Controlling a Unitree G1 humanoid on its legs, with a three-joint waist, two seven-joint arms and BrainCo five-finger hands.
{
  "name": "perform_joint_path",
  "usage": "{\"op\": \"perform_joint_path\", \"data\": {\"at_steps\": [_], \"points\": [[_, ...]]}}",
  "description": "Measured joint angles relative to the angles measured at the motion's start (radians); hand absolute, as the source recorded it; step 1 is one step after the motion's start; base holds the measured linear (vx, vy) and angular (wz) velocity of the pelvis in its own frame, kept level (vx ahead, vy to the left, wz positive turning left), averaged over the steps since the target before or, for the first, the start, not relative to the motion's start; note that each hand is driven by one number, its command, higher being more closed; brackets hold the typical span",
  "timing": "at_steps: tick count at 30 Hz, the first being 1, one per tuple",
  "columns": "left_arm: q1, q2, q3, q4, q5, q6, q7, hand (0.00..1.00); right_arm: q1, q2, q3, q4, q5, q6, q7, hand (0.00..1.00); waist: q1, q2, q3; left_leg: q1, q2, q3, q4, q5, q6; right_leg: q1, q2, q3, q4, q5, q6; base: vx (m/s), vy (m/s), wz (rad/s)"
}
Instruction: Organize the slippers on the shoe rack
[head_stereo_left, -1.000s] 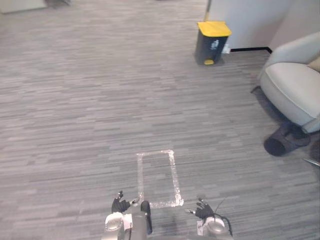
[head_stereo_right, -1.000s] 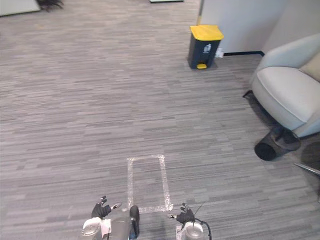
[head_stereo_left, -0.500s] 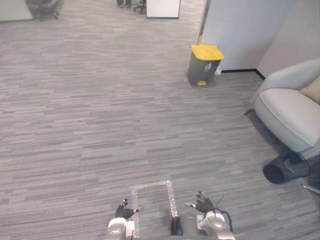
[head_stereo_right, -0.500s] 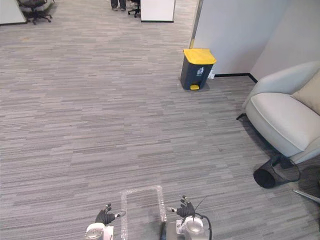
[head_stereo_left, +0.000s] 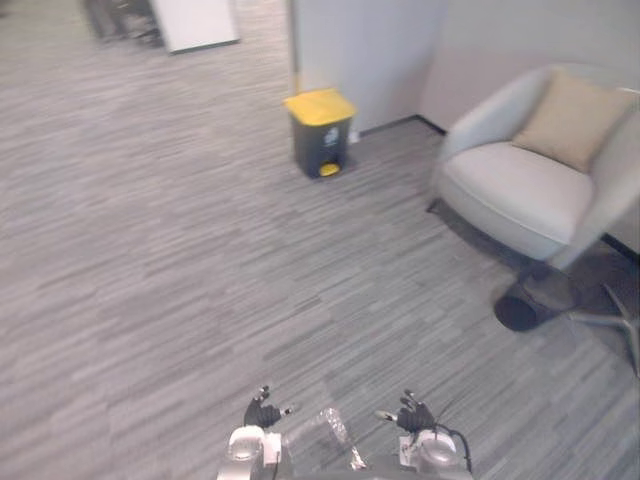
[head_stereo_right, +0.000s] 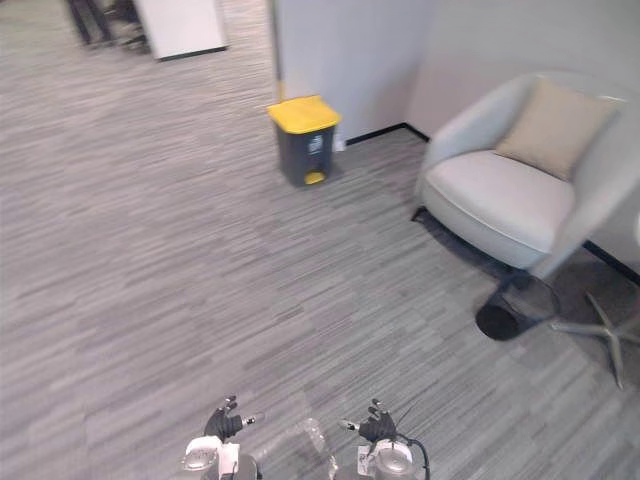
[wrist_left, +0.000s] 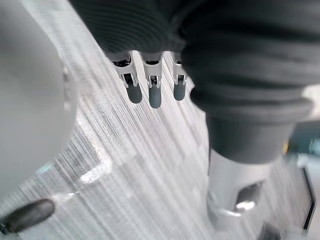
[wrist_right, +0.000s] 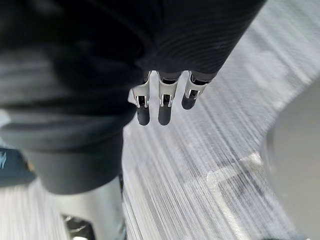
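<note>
My left hand (head_stereo_left: 263, 412) hangs at the bottom edge of the head views with straight, relaxed fingers (wrist_left: 148, 92) and holds nothing. My right hand (head_stereo_left: 412, 416) hangs beside it, its fingers (wrist_right: 163, 107) straight too and empty. Both point down at grey striped carpet. A rectangle of clear tape (head_stereo_left: 333, 425) lies on the carpet between the two hands.
A dark bin with a yellow lid (head_stereo_left: 321, 132) stands by a white wall at the back. A pale armchair (head_stereo_left: 525, 190) with a tan cushion (head_stereo_left: 578, 105) sits at the right, a dark mesh wastebasket (head_stereo_left: 518, 312) beside it. Open carpet stretches to the left.
The camera has swung to the right: the bin has slid leftward and the armchair has come fully into view. The tape rectangle now lies lower. Both hands hang as before.
</note>
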Motion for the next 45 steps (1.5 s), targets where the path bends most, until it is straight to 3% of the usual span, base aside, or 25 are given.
{"op": "perform_joint_path", "data": {"at_steps": [3, 6, 7, 9, 10, 11, 13, 14, 15, 17, 19, 22, 24, 25, 26, 27, 28, 29, 31, 32, 34, 35, 39, 43, 45], "points": [[0.000, 0.000, -0.011, 0.009, 0.000, -0.001, -0.001, 0.00, 0.003, 0.007, 0.009, 0.002, -0.001, 0.004, 0.002, 0.00, 0.008, -0.020, -0.013, 0.024, -0.012, 0.089, -0.023, -0.008, 0.016, -0.014, -0.021, 0.074, -0.026, 0.027, 0.041, 0.08, 0.290, -1.00], [-0.004, 0.001, -0.029, 0.014, 0.001, -0.001, -0.001, 0.00, 0.002, 0.007, 0.015, 0.001, -0.003, 0.005, 0.002, 0.00, 0.008, -0.022, -0.013, 0.046, -0.011, 0.188, -0.053, -0.003, 0.032, -0.063, -0.017, 0.139, -0.028, 0.075, 0.064, 0.05, 0.185, -1.06], [-0.006, -0.002, -0.036, 0.016, 0.001, 0.000, -0.002, 0.00, -0.007, 0.007, 0.017, 0.001, -0.005, 0.005, 0.001, 0.00, 0.010, -0.008, -0.003, 0.063, 0.001, 0.241, -0.066, -0.002, 0.034, -0.094, -0.005, 0.126, -0.006, 0.099, 0.078, 0.01, 0.055, -1.22], [-0.006, -0.007, -0.035, 0.011, 0.000, 0.000, -0.001, 0.00, -0.016, 0.008, 0.020, -0.002, -0.008, 0.004, 0.001, 0.00, 0.012, 0.004, 0.007, 0.080, 0.016, 0.305, -0.075, -0.001, 0.036, -0.144, -0.009, 0.004, 0.028, 0.131, 0.069, -0.02, 0.011, -1.16], [-0.003, -0.008, -0.035, 0.008, -0.001, 0.001, -0.001, 0.00, -0.021, 0.007, 0.022, -0.001, -0.006, 0.004, 0.000, 0.00, 0.011, 0.011, 0.011, 0.094, 0.025, 0.358, -0.095, 0.002, 0.049, -0.168, -0.036, -0.146, 0.030, 0.131, 0.048, -0.07, -0.030, -0.62], [-0.003, -0.007, -0.035, 0.007, -0.001, 0.002, -0.001, 0.00, -0.021, 0.007, 0.024, -0.001, -0.006, 0.004, 0.000, 0.00, 0.011, 0.014, 0.014, 0.093, 0.025, 0.377, -0.106, 0.003, 0.052, -0.175, -0.049, -0.199, 0.041, 0.122, 0.032, -0.10, -0.053, -0.84], [0.004, -0.006, -0.032, -0.008, -0.001, 0.002, 0.002, 0.00, -0.016, 0.005, 0.021, 0.015, -0.007, -0.001, 0.000, 0.00, 0.012, -0.001, 0.005, 0.143, 0.024, 0.457, -0.142, 0.007, 0.045, -0.161, -0.152, -0.557, 0.130, 0.039, -0.031, -0.04, -0.085, -0.81], [0.007, -0.004, -0.032, -0.007, -0.001, 0.001, 0.001, 0.00, -0.019, 0.003, 0.021, 0.030, -0.007, -0.006, 0.000, 0.00, 0.012, -0.007, 0.001, 0.164, 0.018, 0.470, -0.145, 0.006, 0.042, -0.140, -0.166, -0.606, 0.080, 0.028, -0.027, 0.06, -0.137, -0.79], [0.002, -0.004, -0.031, 0.013, -0.001, 0.004, 0.001, 0.00, -0.037, -0.020, 0.020, 0.052, -0.007, -0.012, -0.001, 0.00, 0.009, 0.012, -0.001, 0.174, 0.024, 0.467, -0.154, 0.013, 0.038, -0.113, -0.130, -0.631, 0.013, 0.060, -0.039, 0.06, -0.150, -0.56], [0.004, -0.003, -0.038, 0.029, -0.001, 0.003, -0.009, 0.00, -0.063, -0.072, 0.022, 0.120, -0.008, -0.019, -0.001, 0.00, 0.010, 0.066, -0.023, 0.179, 0.049, 0.448, -0.220, 0.043, 0.051, -0.053, -0.040, -0.572, -0.194, 0.181, -0.055, 0.06, -0.126, -0.84], [0.006, 0.003, -0.033, 0.041, 0.001, 0.004, -0.007, 0.00, -0.073, -0.098, 0.019, 0.167, -0.008, -0.013, -0.002, 0.00, 0.026, 0.076, -0.028, 0.168, 0.060, 0.459, -0.210, 0.061, 0.042, -0.044, -0.010, -0.523, -0.281, 0.237, -0.065, 0.01, -0.091, -0.92], [-0.023, 0.039, -0.031, 0.040, 0.002, 0.005, -0.008, 0.00, -0.071, -0.107, 0.015, 0.170, -0.008, -0.011, -0.002, 0.00, 0.024, 0.034, 0.026, 0.115, 0.112, 0.464, 0.021, 0.059, 0.041, 0.005, 0.004, -0.459, -0.326, 0.257, -0.073, -0.04, -0.086, -0.61], [-0.023, 0.042, -0.007, 0.037, 0.002, 0.004, -0.008, 0.00, -0.062, -0.113, 0.015, 0.170, -0.008, -0.011, -0.002, 0.00, 0.029, 0.042, 0.034, 0.060, 0.179, 0.455, 0.234, 0.058, 0.048, 0.023, 0.031, -0.405, -0.333, 0.252, -0.080, -0.07, -0.027, -0.85], [-0.021, 0.039, 0.007, 0.037, 0.002, 0.004, -0.008, 0.00, -0.062, -0.118, 0.015, 0.170, -0.007, -0.010, -0.003, 0.00, 0.033, 0.043, 0.035, 0.026, 0.198, 0.420, 0.314, 0.063, 0.077, 0.024, 0.049, -0.364, -0.323, 0.246, -0.090, -0.01, 0.011, -1.01], [-0.021, 0.037, 0.008, 0.037, 0.002, 0.004, -0.007, 0.00, -0.068, -0.127, 0.014, 0.170, -0.007, -0.009, -0.005, 0.00, 0.037, 0.054, 0.034, 0.007, 0.177, 0.354, 0.343, 0.028, 0.099, 0.020, 0.054, -0.316, -0.316, 0.244, -0.094, 0.01, 0.080, -1.39], [-0.023, 0.029, 0.007, 0.026, 0.004, 0.002, -0.007, 0.00, -0.071, -0.135, 0.004, 0.170, 0.001, -0.007, -0.011, 0.00, 0.039, 0.057, 0.046, -0.019, 0.079, 0.212, 0.319, -0.040, 0.083, 0.015, 0.045, -0.238, -0.311, 0.245, -0.099, 0.04, 0.117, -1.12], [-0.023, 0.029, 0.007, 0.024, 0.004, 0.001, -0.007, 0.00, -0.071, -0.135, 0.002, 0.170, 0.001, -0.006, -0.012, 0.00, 0.040, 0.057, 0.047, -0.022, 0.062, 0.189, 0.310, -0.049, 0.082, 0.014, 0.042, -0.226, -0.311, 0.245, -0.099, 0.02, 0.179, -1.27], [-0.022, 0.025, 0.006, 0.016, 0.003, 0.000, -0.002, 0.00, -0.069, -0.133, -0.007, 0.172, 0.001, -0.005, -0.012, 0.00, 0.048, 0.057, 0.047, -0.036, -0.016, 0.087, 0.231, -0.066, 0.071, 0.002, 0.033, -0.172, -0.306, 0.245, -0.099, 0.00, 0.149, -0.90], [-0.018, 0.021, 0.006, 0.009, 0.001, 0.000, 0.001, 0.00, -0.067, -0.132, -0.015, 0.169, 0.003, -0.004, -0.013, 0.00, 0.057, 0.070, 0.046, -0.045, -0.056, 0.006, 0.120, -0.063, 0.068, -0.014, 0.035, -0.139, -0.307, 0.245, -0.098, -0.02, 0.214, -1.12], [-0.005, 0.018, 0.005, 0.008, -0.002, 0.000, 0.005, 0.00, -0.058, -0.138, -0.027, 0.169, 0.003, -0.005, -0.013, 0.00, 0.058, 0.099, 0.032, -0.042, -0.043, -0.045, -0.012, -0.045, 0.062, -0.027, 0.069, -0.120, -0.312, 0.248, -0.089, -0.02, 0.222, -1.11], [0.011, 0.032, 0.007, 0.010, -0.010, 0.002, 0.007, 0.00, -0.057, -0.137, -0.029, 0.169, 0.003, -0.004, -0.014, 0.00, 0.064, 0.099, 0.023, -0.028, -0.032, 0.002, -0.020, -0.005, 0.076, -0.012, 0.078, -0.086, -0.319, 0.265, -0.060, 0.06, 0.214, -1.05], [0.025, 0.052, 0.015, 0.005, -0.017, 0.001, 0.009, 0.00, -0.038, -0.120, -0.029, 0.151, 0.006, -0.007, -0.015, 0.00, 0.061, 0.059, 0.017, 0.007, -0.035, 0.056, -0.058, -0.005, 0.076, -0.022, 0.052, -0.088, -0.290, 0.258, -0.040, 0.11, 0.193, -0.87], [0.035, 0.064, 0.011, 0.007, -0.019, 0.003, 0.010, 0.00, -0.006, -0.094, -0.027, 0.151, 0.009, -0.011, -0.017, 0.00, 0.061, 0.027, -0.017, 0.092, -0.054, 0.109, -0.171, 0.017, 0.088, -0.020, 0.026, -0.087, -0.269, 0.228, -0.025, 0.16, 0.084, -0.32], [0.036, 0.058, 0.003, 0.013, -0.031, 0.002, 0.011, 0.00, -0.007, -0.105, -0.028, 0.156, 0.001, -0.011, -0.008, 0.00, 0.062, 0.039, -0.025, 0.164, -0.052, 0.148, -0.213, 0.027, 0.096, -0.038, 0.030, -0.144, -0.199, 0.189, -0.015, 0.23, 0.049, -0.25], [0.037, 0.051, 0.003, 0.021, -0.042, 0.002, 0.013, 0.00, -0.009, -0.114, -0.026, 0.158, 0.000, -0.011, -0.002, 0.00, 0.061, 0.054, -0.031, 0.164, -0.055, 0.168, -0.188, 0.028, 0.095, -0.038, 0.017, -0.272, -0.186, 0.190, -0.016, 0.18, 0.035, -0.27]]}}
